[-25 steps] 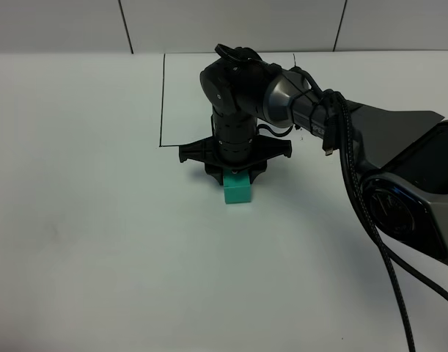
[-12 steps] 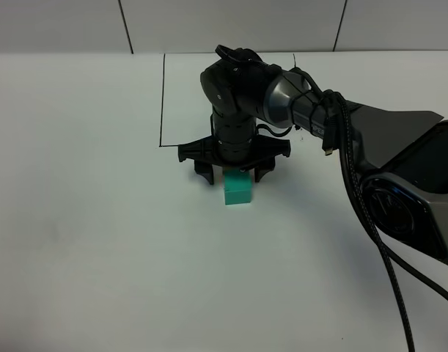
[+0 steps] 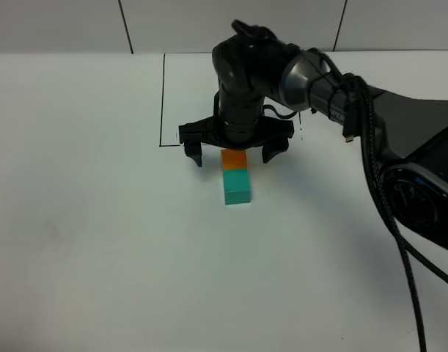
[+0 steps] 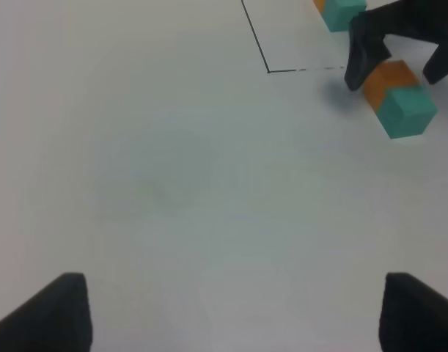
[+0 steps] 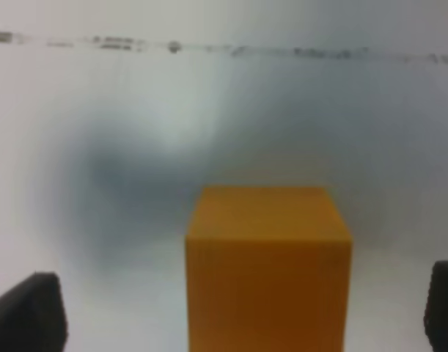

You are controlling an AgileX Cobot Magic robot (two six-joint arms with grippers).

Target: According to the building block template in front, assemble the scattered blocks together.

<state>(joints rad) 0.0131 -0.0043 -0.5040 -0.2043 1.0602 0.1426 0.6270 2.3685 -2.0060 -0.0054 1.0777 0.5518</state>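
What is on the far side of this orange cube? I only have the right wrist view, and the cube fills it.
Observer: A teal-green cube sits flush against the orange cube, the two forming a short row on the table.
Operator: Is the right gripper holding the orange one?
Observer: No. The exterior high view shows the right gripper open, with one finger on each side of the orange cube and clear of it.
Operator: Where is the template?
Observer: In the left wrist view, the building block template lies inside the black-lined rectangle, just beyond the pair. The arm hides it in the exterior high view.
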